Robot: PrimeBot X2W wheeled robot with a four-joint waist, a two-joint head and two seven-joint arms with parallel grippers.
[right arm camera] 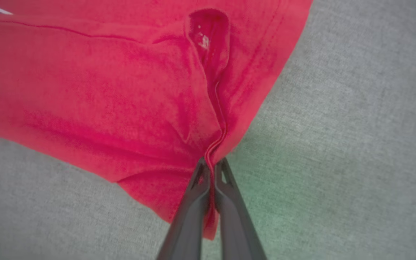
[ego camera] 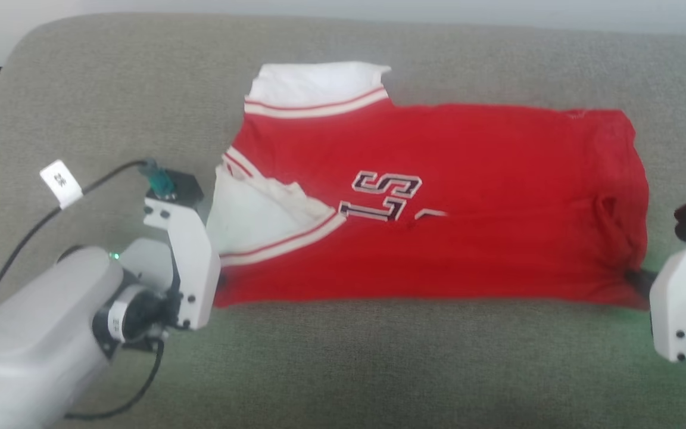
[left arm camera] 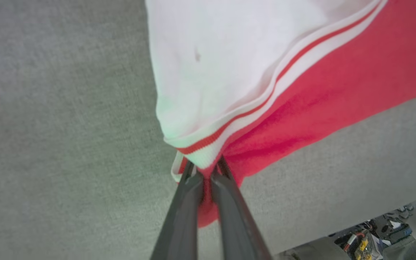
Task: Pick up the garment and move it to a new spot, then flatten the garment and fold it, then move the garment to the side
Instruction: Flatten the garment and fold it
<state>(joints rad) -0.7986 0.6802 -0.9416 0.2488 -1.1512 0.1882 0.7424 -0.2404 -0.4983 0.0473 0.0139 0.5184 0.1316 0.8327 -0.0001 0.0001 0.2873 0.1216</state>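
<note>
End effector grip, both sides: left end effector (left arm camera: pixel 204 169) and right end effector (right arm camera: pixel 211 163) are closed on the garment (ego camera: pixel 468 196)
A grey upholstered cushion (ego camera: pixel 343 369) carries the garment, which lies partly folded across its middle, long side running left to right in the head view; white lining (ego camera: pixel 248 214) and a striped white trim band (left arm camera: pixel 211 142) show at the left end, and dark-outlined lettering (ego camera: pixel 387 193) sits near the centre; the left end effector's fingers, nearly together, pinch the near left corner at the trim band, while the right end effector's fingers, fully together, pinch a bunched red fold at the near right corner
</note>
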